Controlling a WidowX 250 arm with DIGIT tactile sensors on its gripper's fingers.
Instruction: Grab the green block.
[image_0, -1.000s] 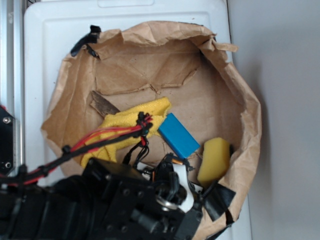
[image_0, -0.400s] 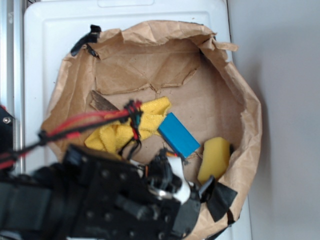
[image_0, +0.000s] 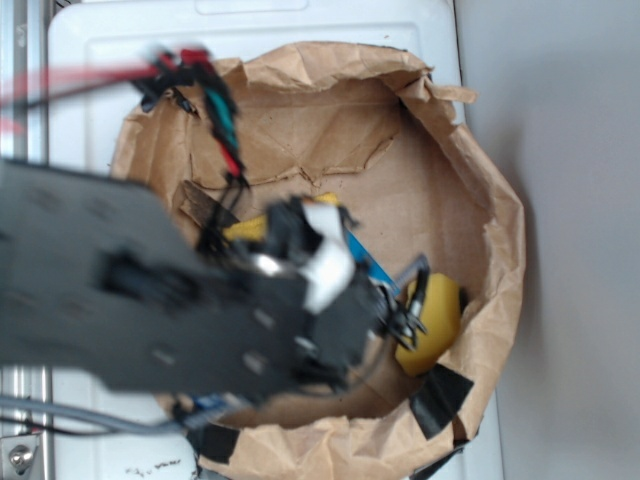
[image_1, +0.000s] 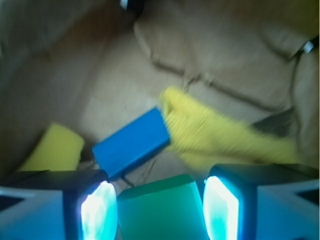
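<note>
Since a second ago the arm (image_0: 150, 290) has swung up from the lower left of the exterior frame to its middle, blurred, and now covers most of the yellow cloth (image_0: 248, 228) and the blue block (image_0: 366, 262), which lay open to view before; the sponge (image_0: 436, 322) sits where it did, at the lower right of the paper bag (image_0: 500, 250).

Gripper (image_1: 159, 210) — in the wrist view its two fingers (image_1: 98, 212) stand spread at the bottom of the frame, glowing pale blue on their inner faces; the green block (image_1: 161, 210) lies between them at bottom centre; whether either pad touches it I cannot tell.

Just above the green block in that view lies the blue block, tilted, its right end against the cloth, which runs off toward the right edge; the sponge is at the left, near the blue block's lower end — all on the brown paper floor of the bag; the bag itself rests on a white surface (image_0: 90, 80).
</note>
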